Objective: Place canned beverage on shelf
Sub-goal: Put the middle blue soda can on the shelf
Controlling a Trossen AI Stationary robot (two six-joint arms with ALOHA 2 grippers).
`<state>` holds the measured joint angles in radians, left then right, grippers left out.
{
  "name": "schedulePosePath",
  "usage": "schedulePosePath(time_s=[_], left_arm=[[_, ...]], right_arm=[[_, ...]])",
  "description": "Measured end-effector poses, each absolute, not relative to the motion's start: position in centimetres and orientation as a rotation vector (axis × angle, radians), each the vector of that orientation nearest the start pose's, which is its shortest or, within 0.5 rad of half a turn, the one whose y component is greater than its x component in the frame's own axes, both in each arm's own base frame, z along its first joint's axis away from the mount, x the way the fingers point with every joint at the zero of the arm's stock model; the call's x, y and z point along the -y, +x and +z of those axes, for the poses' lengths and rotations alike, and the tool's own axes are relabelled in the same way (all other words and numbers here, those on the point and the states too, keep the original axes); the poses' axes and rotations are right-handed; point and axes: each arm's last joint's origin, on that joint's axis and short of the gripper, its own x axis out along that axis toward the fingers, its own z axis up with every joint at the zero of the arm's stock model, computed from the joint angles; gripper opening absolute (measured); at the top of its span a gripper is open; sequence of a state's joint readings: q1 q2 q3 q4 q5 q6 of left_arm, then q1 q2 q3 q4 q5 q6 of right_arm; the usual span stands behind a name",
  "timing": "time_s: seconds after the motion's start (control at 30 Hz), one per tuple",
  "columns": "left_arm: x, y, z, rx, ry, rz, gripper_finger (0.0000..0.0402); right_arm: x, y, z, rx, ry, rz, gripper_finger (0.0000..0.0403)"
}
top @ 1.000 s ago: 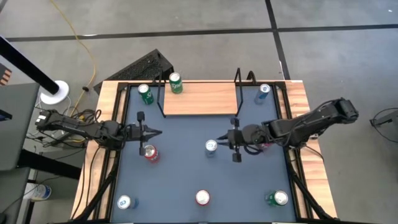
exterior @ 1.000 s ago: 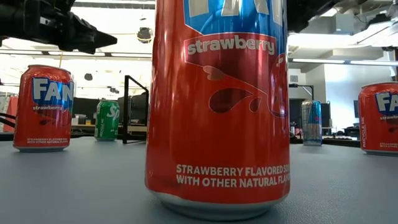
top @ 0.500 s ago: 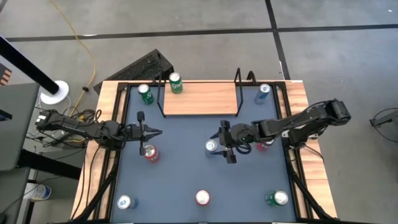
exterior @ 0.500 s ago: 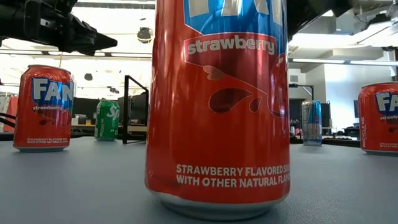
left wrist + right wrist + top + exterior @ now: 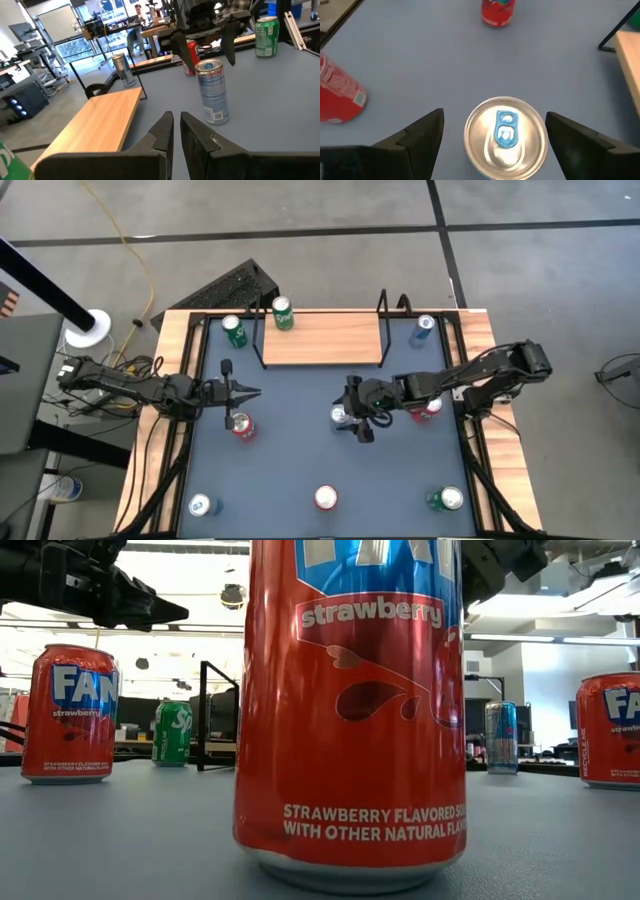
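The shelf (image 5: 322, 338), a light-wood board with black wire ends, lies at the table's far middle with a green can (image 5: 283, 313) standing on its far left corner. A slim silver-blue can (image 5: 340, 416) stands upright on the grey table top in front of the shelf. My right gripper (image 5: 350, 412) hangs open over it, slanting down, with one finger (image 5: 420, 135) on each side of the can's top (image 5: 505, 137) and clear of it. My left gripper (image 5: 248, 392) hovers shut and level at the table's left, holding nothing.
Red cans stand at the left (image 5: 240, 425), the near middle (image 5: 326, 498) and under my right arm (image 5: 428, 408). A green can (image 5: 234, 330) and a blue can (image 5: 424, 328) flank the shelf. A blue can (image 5: 200, 505) and a green can (image 5: 448, 499) stand in the near corners.
My right gripper has gone toward the table's left edge and down, tipping further downward, and now stands over the silver-blue can. The can has not moved.
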<state>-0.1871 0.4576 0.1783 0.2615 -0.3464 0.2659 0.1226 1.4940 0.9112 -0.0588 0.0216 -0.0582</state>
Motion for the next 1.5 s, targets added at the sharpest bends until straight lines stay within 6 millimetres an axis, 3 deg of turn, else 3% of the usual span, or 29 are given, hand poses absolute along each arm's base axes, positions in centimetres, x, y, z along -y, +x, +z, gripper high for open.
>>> schedulePosePath(time_s=[0.43, 0.87, 1.07, 1.33, 1.5], left_arm=[[1.4, 13.0, 20.9, -0.040, 0.270, 0.164, 0.0023], [1.4, 13.0, 20.8, -0.041, 0.271, 0.165, 0.0023], [1.4, 13.0, 20.8, -0.041, 0.271, 0.165, 0.0023], [1.4, 13.0, 20.8, -0.041, 0.271, 0.165, 0.0023], [1.4, 13.0, 20.8, -0.041, 0.271, 0.165, 0.0023]], right_arm=[[-3.3, 31.2, 22.2, -0.658, -0.098, 0.090, 0.0330], [-3.6, 31.0, 22.1, -0.676, -0.166, 0.051, 0.0239], [-4.8, 30.9, 22.3, -0.670, -0.267, 0.117, 0.0173], [-5.8, 31.6, 24.5, -0.574, -0.444, 0.328, 0.0182], [-3.9, 32.5, 25.6, -0.367, -0.489, 0.545, 0.0181]])
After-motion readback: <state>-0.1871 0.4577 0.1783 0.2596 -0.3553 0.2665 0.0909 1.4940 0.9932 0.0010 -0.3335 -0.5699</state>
